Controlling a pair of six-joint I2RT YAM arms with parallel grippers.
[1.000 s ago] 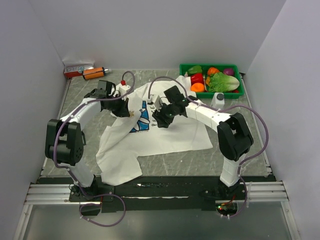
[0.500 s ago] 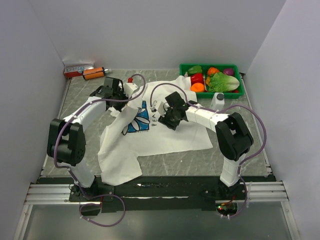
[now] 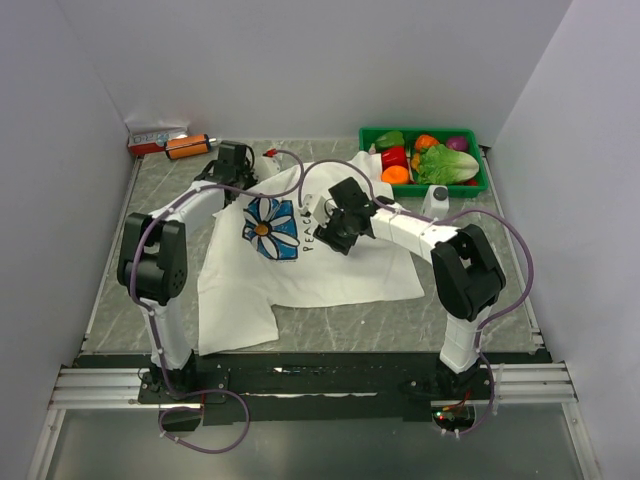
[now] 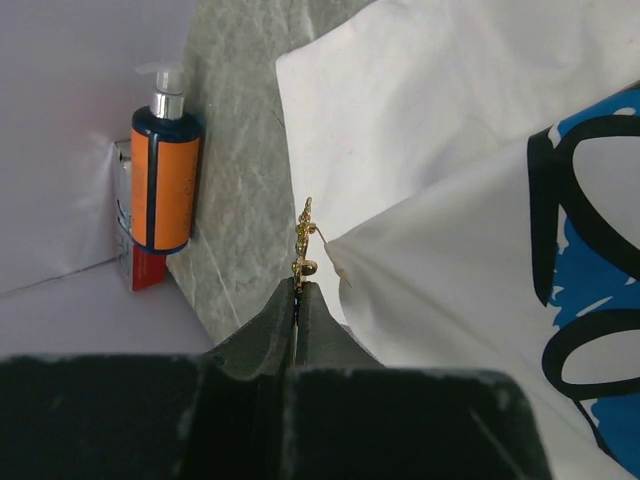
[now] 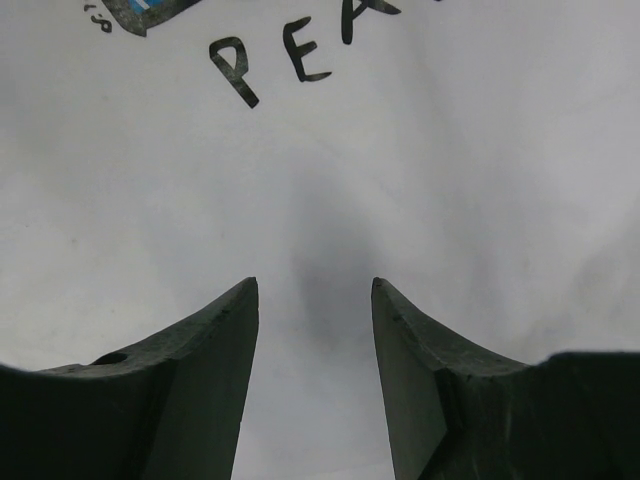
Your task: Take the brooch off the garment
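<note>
Currently, the brooch (image 4: 303, 240) is pinched between the closed fingers of the left gripper (image 4: 299, 288), as seen from the left wrist view. The small gold pin is held upright, with its leafy top standing above the fingertips. It is held over the grey marbled table (image 4: 235, 120), just beside a folded edge of the garment (image 3: 340, 275). A thin wire from the brooch reaches toward that edge; whether it is touching the cloth or passing through it cannot be told.

In the top view the garment is spread on the table, with its blue square, white daisy and the word PEACE facing up. The left gripper is placed at the shirt's far left corner, near an orange bottle (image 4: 165, 180) and a red and white box (image 4: 145, 268) set against the back wall.

The right gripper (image 5: 313, 285) is held with its jaws apart, pointed down at plain white fabric just below the printed letters. Contact with the cloth cannot be confirmed. A green basket (image 3: 450, 189) of vegetables is seen at the table's far right corner, well apart from the brooch.
</note>
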